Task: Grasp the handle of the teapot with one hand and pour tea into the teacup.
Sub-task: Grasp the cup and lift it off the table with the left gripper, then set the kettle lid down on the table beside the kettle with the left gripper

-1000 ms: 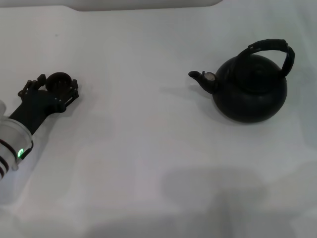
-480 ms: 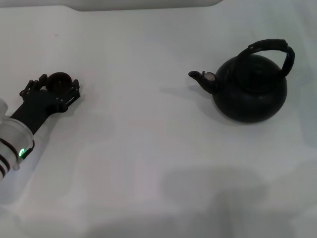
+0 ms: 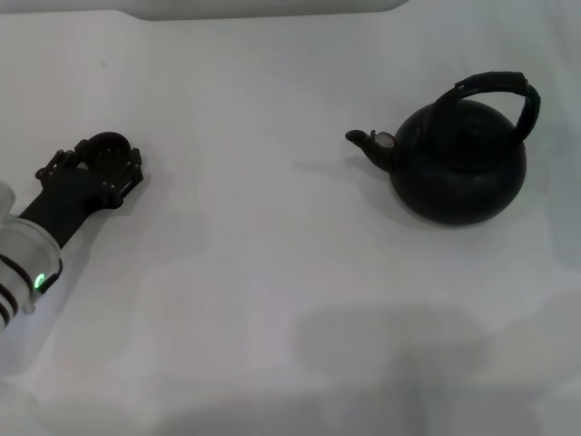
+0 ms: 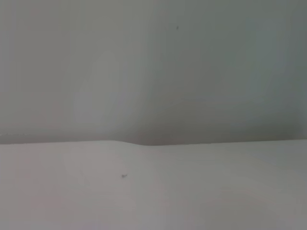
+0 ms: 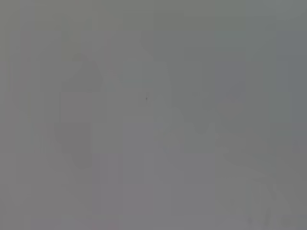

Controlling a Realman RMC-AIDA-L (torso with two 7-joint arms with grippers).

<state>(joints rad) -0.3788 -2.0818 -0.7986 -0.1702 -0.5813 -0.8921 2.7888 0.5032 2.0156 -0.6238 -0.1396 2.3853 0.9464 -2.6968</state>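
The matte-black teapot (image 3: 458, 173) stands upright at the right of the white table in the head view. Its spout (image 3: 366, 141) points left and its ridged hoop handle (image 3: 497, 84) arches over the lid with nothing touching it. Far to the left, the small dark teacup (image 3: 106, 145) sits between the fingers of my left gripper (image 3: 103, 153), which stand open at its sides. The left wrist view shows only bare surface. The right hand is out of view, and the right wrist view shows nothing but a grey blank.
The white table (image 3: 272, 236) stretches wide between the teacup and the teapot. A pale raised edge (image 3: 263, 7) runs along the far side. A soft shadow lies across the near middle.
The left gripper's fingers have barely moved in around the teacup since a second ago. The teapot has not moved.
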